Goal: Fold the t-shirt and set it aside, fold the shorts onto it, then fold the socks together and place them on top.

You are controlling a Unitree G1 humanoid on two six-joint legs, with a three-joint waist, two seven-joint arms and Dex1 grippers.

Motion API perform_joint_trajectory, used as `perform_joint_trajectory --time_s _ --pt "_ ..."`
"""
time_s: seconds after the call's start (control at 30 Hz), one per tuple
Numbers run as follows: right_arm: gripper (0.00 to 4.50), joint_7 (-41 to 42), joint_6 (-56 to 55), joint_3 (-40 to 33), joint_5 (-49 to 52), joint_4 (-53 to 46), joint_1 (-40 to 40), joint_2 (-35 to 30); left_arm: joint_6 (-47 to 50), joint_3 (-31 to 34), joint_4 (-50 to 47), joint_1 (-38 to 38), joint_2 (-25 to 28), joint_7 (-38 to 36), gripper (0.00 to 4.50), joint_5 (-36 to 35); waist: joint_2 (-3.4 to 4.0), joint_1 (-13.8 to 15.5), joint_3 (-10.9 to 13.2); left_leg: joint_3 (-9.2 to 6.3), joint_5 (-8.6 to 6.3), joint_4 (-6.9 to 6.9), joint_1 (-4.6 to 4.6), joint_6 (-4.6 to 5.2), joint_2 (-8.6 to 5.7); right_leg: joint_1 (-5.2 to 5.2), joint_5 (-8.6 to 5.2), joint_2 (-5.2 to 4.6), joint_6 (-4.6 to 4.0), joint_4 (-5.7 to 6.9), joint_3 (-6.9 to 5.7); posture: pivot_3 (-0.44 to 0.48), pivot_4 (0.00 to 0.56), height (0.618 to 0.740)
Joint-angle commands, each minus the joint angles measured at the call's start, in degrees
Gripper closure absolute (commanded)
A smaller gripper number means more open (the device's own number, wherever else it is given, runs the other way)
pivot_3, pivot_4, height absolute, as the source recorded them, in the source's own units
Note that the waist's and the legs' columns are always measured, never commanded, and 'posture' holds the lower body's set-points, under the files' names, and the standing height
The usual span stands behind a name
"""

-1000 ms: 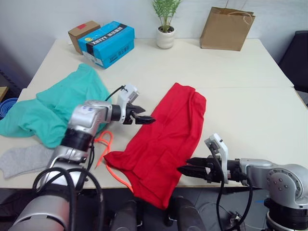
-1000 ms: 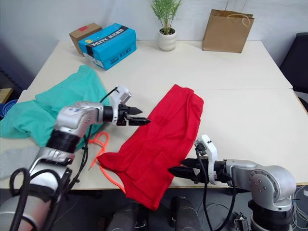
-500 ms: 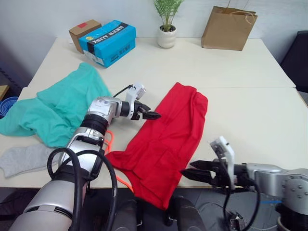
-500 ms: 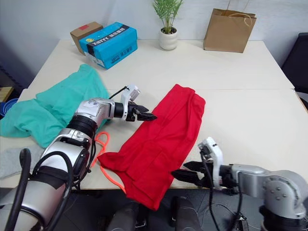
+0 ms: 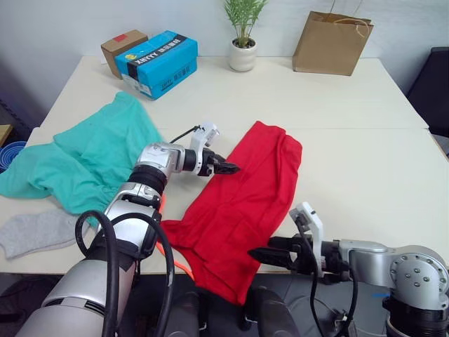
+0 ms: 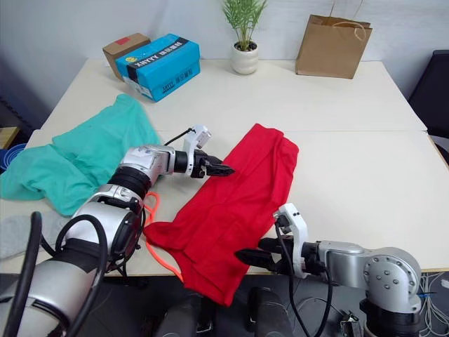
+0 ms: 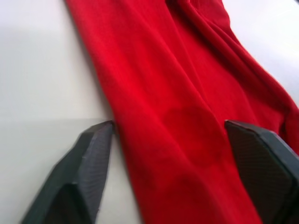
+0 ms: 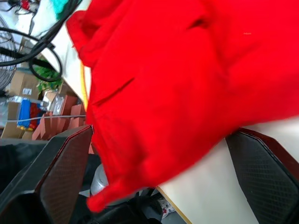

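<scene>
My L gripper [image 5: 230,168] jaws wide at bright red cotton t-shirt's [image 5: 245,203] edge, R gripper [image 5: 261,256] wide by its overhanging end.

1 t-shirt [image 5: 242,203] | 1 shorts [image 5: 84,158] | 1 sock [image 5: 35,232] | 2 boxes [image 5: 156,62] | 1 plant [image 5: 242,31] | 1 bag [image 5: 331,42]

1. The red t-shirt [image 8: 187,79] spreads in soft wrinkles across a white table [image 8: 210,182].
2. One end of the shirt droops past the table's edge, ending in a loose tip.
3. The right gripper [image 8: 159,177] has its two black fingers [image 8: 60,172] spread wide apart, one at each side of the hanging cloth, with nothing pinched between them.
4. A thin orange cord [image 8: 84,88] runs along the shirt's edge.
5. Beyond the edge lie black cables [image 8: 32,46] and floor clutter.
</scene>
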Motion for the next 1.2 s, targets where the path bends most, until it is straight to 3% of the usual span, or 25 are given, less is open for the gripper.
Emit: perform_joint_trajectory --time_s 0.03,0.27,0.3,0.37,0.57,0.67,0.93,1.2 --pt "0.94 -0.08 -0.29 3.45 -0.32 1.23 -0.05 0.39 -0.03 0.06 1.65 -0.85 -0.82 -0.83 1.95 1.07 0.00 0.01 0.00 0.00 0.00 0.00 0.00 -0.01 0.00 -0.01 0.00 0.00 0.00 0.01 -0.01 0.000 0.150 0.740" --pt "3.50 2.47 -3.46 6.53 -2.85 1.59 -0.56 -2.64 -3.46 -0.61 2.91 -0.18 -1.56 0.95 4.28 4.16 0.00 0.05 0.00 0.02 0.00 0.01 -0.02 -0.01 -0.01 -0.01 0.00 0.01 0.00 -0.02 -0.01 0.000 0.150 0.740" --pt "3.85 2.88 -3.93 6.68 -2.98 1.49 -0.46 -3.00 -4.02 -0.45 2.91 0.18 -1.63 1.29 4.50 4.40 0.00 0.06 0.00 0.01 0.00 0.01 -0.02 -0.01 -0.01 -0.01 0.00 0.01 0.00 -0.02 -0.01 0.000 0.150 0.740" --pt "4.46 3.78 -4.70 6.99 -3.28 0.95 -0.11 -3.85 -5.73 0.15 2.69 1.05 -1.70 2.71 4.50 4.63 0.00 0.08 0.00 0.02 0.00 0.01 -0.03 0.00 -0.01 -0.01 0.00 0.01 0.00 -0.02 -0.01 0.000 0.150 0.740" --pt "4.46 7.09 -6.37 6.31 -3.40 0.50 0.21 -7.91 -9.22 3.13 1.38 3.15 -1.97 8.19 4.50 3.52 -0.01 0.13 0.00 0.00 0.01 0.11 0.00 0.05 -0.01 0.05 0.03 -0.02 0.04 0.01 0.00 0.000 0.150 0.740" --pt "4.46 12.06 -7.75 4.65 -4.16 2.18 -1.04 -13.81 -7.99 3.80 -3.47 5.99 -1.10 9.51 4.50 3.16 -0.01 0.05 0.00 -0.01 0.02 0.12 0.02 0.08 -0.02 0.08 0.06 -0.03 0.05 0.02 0.00 0.000 0.150 0.740" --pt "4.46 27.46 -18.01 11.35 -16.23 13.76 -7.63 -27.43 5.68 7.71 -30.49 16.54 1.47 17.26 4.50 -0.45 -0.01 -1.05 0.00 0.00 0.07 0.07 0.06 -0.01 0.02 0.08 0.07 0.00 0.05 0.06 -0.01 0.000 0.150 0.740" --pt "4.46 40.70 -28.88 21.10 -28.86 28.13 -17.46 -28.20 21.08 9.48 -57.43 27.56 0.67 25.08 4.50 -4.54 -0.02 -1.05 0.01 0.03 0.15 0.12 0.04 -0.03 0.01 0.09 0.07 0.00 0.05 0.04 0.01 0.000 0.150 0.740"
